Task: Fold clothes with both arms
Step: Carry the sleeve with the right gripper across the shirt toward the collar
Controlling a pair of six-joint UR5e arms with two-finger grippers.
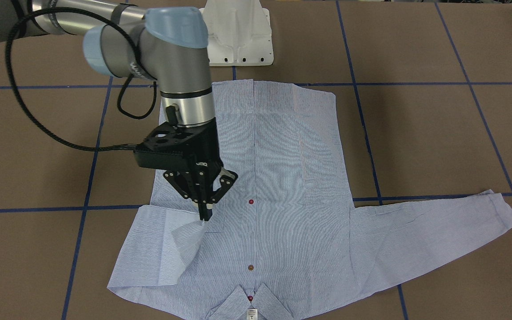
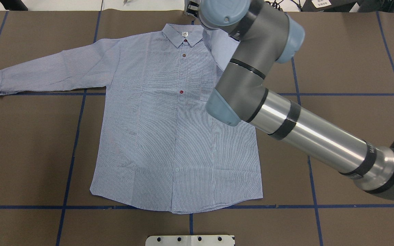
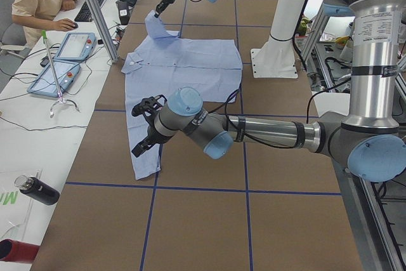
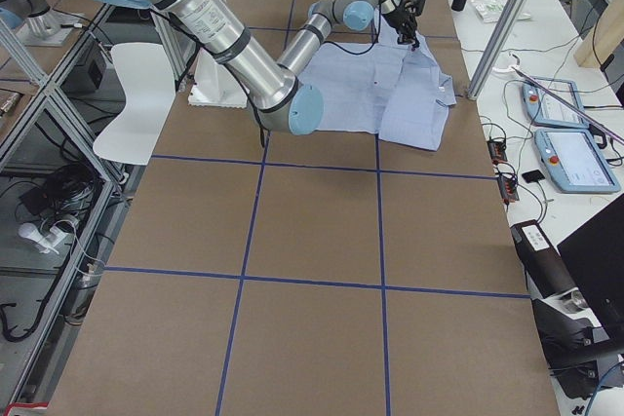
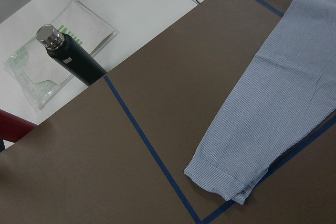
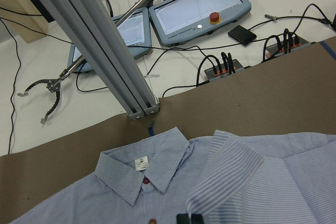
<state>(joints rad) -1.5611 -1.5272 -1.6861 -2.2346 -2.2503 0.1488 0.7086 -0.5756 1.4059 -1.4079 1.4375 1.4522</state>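
Shirt (image 1: 282,178) spread face up on the brown table (image 1: 438,133), collar (image 1: 251,298) toward the operators' side, with the right gripper (image 1: 206,212) holding one sleeve (image 1: 149,249) raised over the chest. The striped cloth climbs in a small peak to the fingertips, the rest of that sleeve is doubled back on the shoulder, and the other sleeve (image 1: 434,222) lies stretched out flat to the side. Done well, this fold likely wants the cloth carried low and straight across, the crease kept parallel to the line of dark red buttons (image 1: 251,202), and the sleeve laid flat before any release. That should keep the shirt's body from being tugged off square with the blue tape lines (image 1: 371,169). The right gripper's jaws are pinched almost together, with only the thin fold of sleeve fabric between them, and the tips hang well above the shirt front beside the button line. The left gripper (image 3: 143,132) hovers over the outstretched sleeve toward its cuff (image 5: 223,184). It is well clear of the cloth, and it stands wide open.
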